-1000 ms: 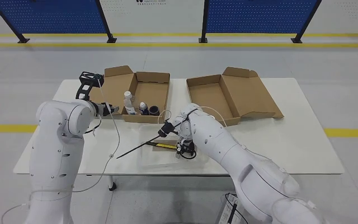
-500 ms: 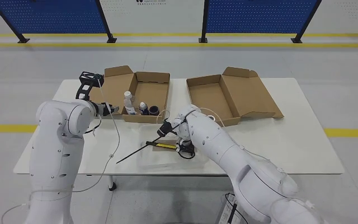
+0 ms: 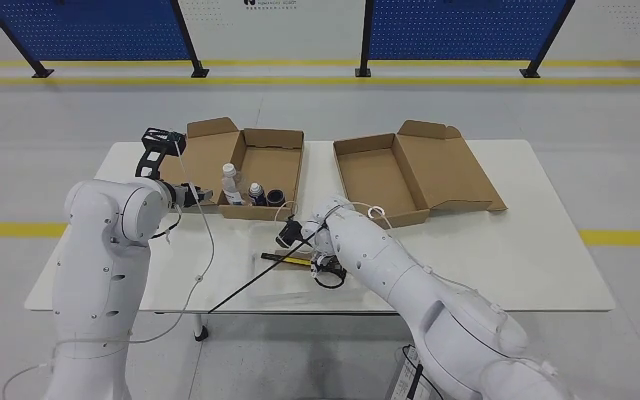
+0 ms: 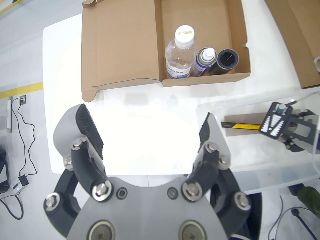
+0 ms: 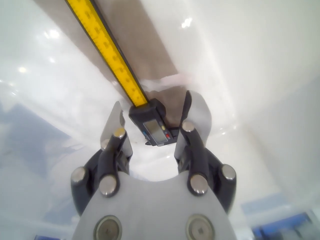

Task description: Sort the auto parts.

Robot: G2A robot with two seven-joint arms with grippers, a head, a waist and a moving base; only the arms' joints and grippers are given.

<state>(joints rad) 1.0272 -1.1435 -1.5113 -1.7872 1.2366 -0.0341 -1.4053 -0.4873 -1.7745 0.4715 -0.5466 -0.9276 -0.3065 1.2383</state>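
Three parts already stand together in the left box (image 4: 195, 8), at 11 o'clock on the table: a clear bottle (image 4: 181, 53), a spray can (image 4: 205, 61) and a black cylinder (image 4: 226, 59), lined up against its near wall. By my reading, that share of the sorting is done.

What is left for you is the caliper (image 5: 100, 33), which lies flat in the clear tray (image 4: 250, 151) at 6 o'clock, near the front edge. Your right gripper (image 5: 152, 101) is down in the tray with its fingers apart, one on each side of the caliper's display head, and has not yet closed on it. Your left gripper (image 4: 144, 112) hangs spread wide and holds nothing, above bare table toward 9 o'clock. The right box (image 3: 375, 175), at 1 o'clock, stands open, and the caliper probably belongs there.
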